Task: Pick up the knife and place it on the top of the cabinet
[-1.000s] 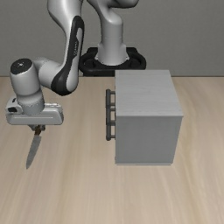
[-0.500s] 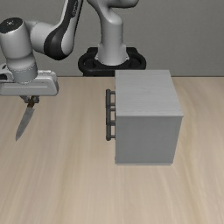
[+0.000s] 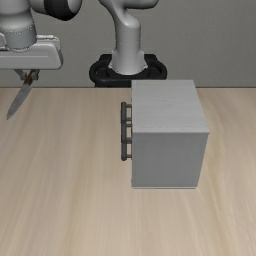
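I've got the pincer (image 3: 28, 74) at upper left, clamped on the knife (image 3: 20, 97), blade hanging tilted above the desk (image 3: 70, 200). The cabinet (image 3: 168, 135) is centre-right, well apart.

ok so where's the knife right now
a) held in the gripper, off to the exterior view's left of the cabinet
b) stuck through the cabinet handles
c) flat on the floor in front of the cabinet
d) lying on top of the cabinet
a: the knife hangs blade-down from the gripper, which is shut on its handle, at the exterior view's left edge and well apart from the cabinet.
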